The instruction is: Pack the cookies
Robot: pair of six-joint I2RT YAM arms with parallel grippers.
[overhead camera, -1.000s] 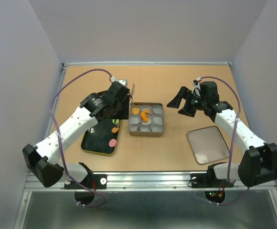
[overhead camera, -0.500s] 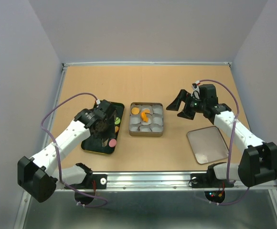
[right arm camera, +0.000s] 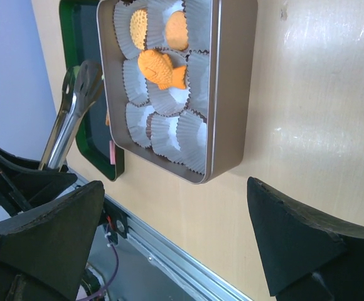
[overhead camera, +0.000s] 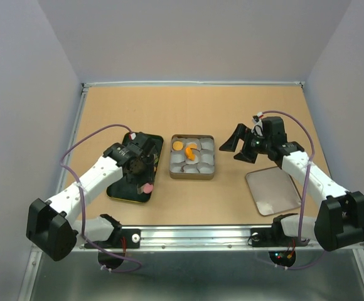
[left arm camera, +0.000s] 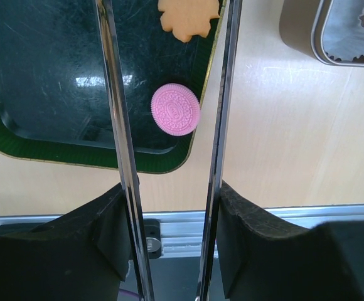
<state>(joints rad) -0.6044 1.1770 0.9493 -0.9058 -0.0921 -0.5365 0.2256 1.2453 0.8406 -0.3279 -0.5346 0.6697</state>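
Observation:
A pink round cookie [left arm camera: 176, 110] lies at the near right corner of the dark green tray [left arm camera: 37, 75], with an orange star cookie [left arm camera: 188, 15] beyond it. My left gripper [left arm camera: 172, 226] is shut on metal tongs [left arm camera: 116, 125], whose two arms stand apart on either side of the pink cookie [overhead camera: 147, 187], above it. The tin [right arm camera: 232, 94] holds white paper cups with an orange fish cookie [right arm camera: 160, 69] and two round orange cookies [right arm camera: 139, 28]. My right gripper [right arm camera: 176, 244] is open and empty, right of the tin [overhead camera: 192, 174].
The tin's lid [overhead camera: 273, 191] lies flat at the near right, below my right arm. The tray [overhead camera: 122, 191] sits just left of the tin. The table's metal front rail [left arm camera: 282, 216] runs close to the tray's near edge.
My left arm has pulled back from the far end of the tray to its near end, bringing the tongs over the pink cookie. The right gripper has shifted only slightly.

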